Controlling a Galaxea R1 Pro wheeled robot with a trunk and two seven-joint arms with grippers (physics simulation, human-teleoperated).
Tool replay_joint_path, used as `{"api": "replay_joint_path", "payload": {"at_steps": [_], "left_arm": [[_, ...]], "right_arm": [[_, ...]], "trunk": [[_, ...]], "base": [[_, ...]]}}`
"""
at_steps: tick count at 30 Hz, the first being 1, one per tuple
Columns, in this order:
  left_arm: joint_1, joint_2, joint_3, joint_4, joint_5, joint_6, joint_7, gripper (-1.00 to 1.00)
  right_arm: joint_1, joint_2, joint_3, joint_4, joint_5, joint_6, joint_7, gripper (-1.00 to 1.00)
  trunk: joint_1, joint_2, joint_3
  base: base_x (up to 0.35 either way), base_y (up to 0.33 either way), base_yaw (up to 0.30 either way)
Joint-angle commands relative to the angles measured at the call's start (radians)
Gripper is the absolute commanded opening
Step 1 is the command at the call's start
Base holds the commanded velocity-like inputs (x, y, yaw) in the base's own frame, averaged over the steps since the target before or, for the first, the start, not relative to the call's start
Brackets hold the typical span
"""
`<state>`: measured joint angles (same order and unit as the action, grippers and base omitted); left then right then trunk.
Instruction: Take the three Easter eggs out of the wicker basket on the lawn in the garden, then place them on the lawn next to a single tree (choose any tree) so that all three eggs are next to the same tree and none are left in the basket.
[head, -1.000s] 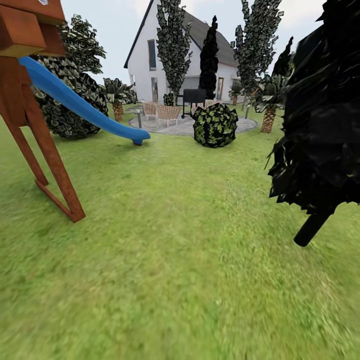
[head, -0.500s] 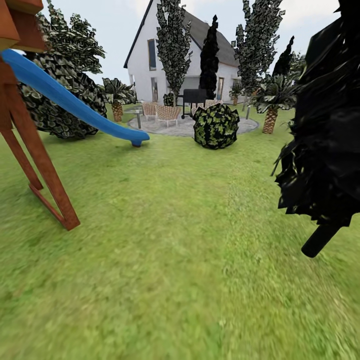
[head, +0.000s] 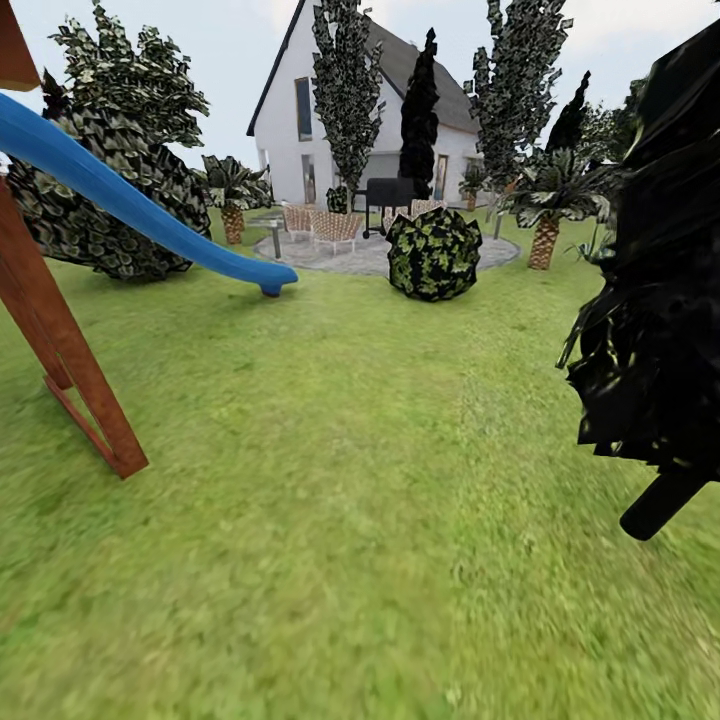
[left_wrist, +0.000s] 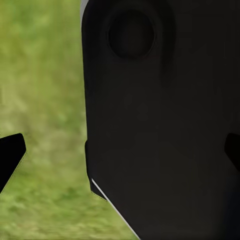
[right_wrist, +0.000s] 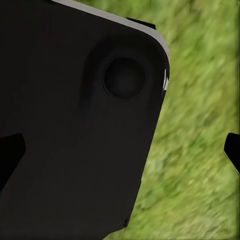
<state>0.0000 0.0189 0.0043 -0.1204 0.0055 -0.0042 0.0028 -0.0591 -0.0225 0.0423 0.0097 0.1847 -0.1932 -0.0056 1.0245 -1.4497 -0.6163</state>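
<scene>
Basket search step: robot crosses lawn (head: 340, 480) toward patio (head: 370, 255); next, spot basket. Both claws' states: open.

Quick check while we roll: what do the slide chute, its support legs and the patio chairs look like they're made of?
The slide chute looks like smooth moulded plastic: uniform glossy blue, no seams. Its support legs appear to be reddish-brown stained wood, squared beams. The patio chairs seem pale woven wicker, a lattice pattern, though too distant to be sure.
</scene>
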Motion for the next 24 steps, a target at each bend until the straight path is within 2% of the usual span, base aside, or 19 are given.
{"api": "replay_joint_path", "payload": {"at_steps": [1, 24], "left_arm": [[0.0, 0.0, 0.0, -0.001, 0.001, 0.0, 0.0, 1.0], [0.0, 0.0, 0.0, -0.001, 0.001, 0.0, 0.0, 1.0]], "right_arm": [[-0.001, 0.0, 0.004, 0.001, 0.004, -0.003, -0.001, 1.0], [-0.001, 0.005, 0.004, 0.001, 0.01, -0.005, -0.001, 1.0]], "trunk": [[0.001, 0.0, -0.001], [0.001, 0.0, -0.001]], "base": [[0.322, 0.0, 0.0], [0.322, 0.0, 0.0]]}}
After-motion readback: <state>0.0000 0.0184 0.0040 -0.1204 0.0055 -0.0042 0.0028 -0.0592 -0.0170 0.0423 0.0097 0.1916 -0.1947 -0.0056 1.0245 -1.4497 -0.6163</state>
